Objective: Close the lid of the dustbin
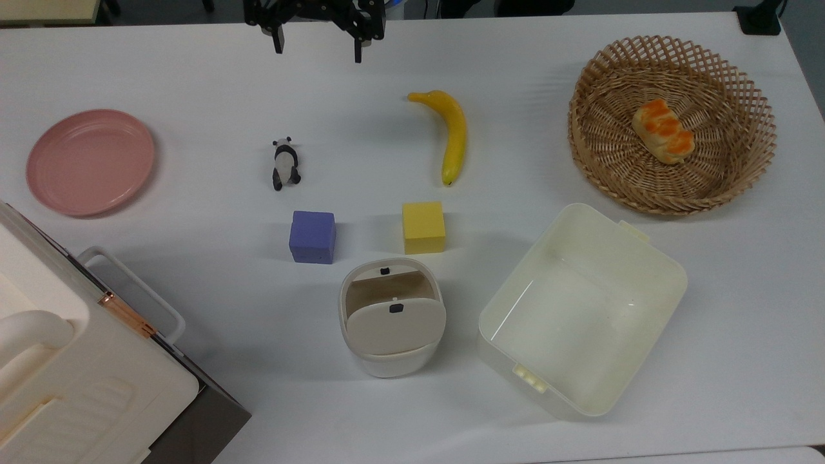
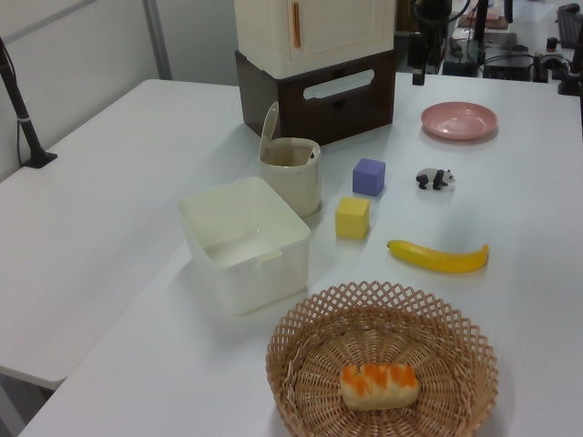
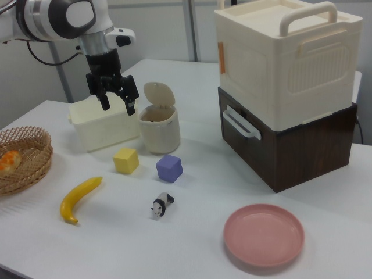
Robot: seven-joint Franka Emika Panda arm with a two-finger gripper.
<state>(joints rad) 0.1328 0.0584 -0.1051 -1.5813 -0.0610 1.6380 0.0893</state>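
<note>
the lid is standing open on the dustbin, behind the two cubes.
you're hovering the spread gripper well away; it looks light, hinged plastic, so push its top edge.

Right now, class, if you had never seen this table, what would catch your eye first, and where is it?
Probably the big cream handled case stacked on a dark brown box at the right view's right. Next, the wicker basket holding a bread roll at the top view's upper right. Centrally, the small dustbin stands with its lid raised, while the robot's open hand hangs above the table.
</note>
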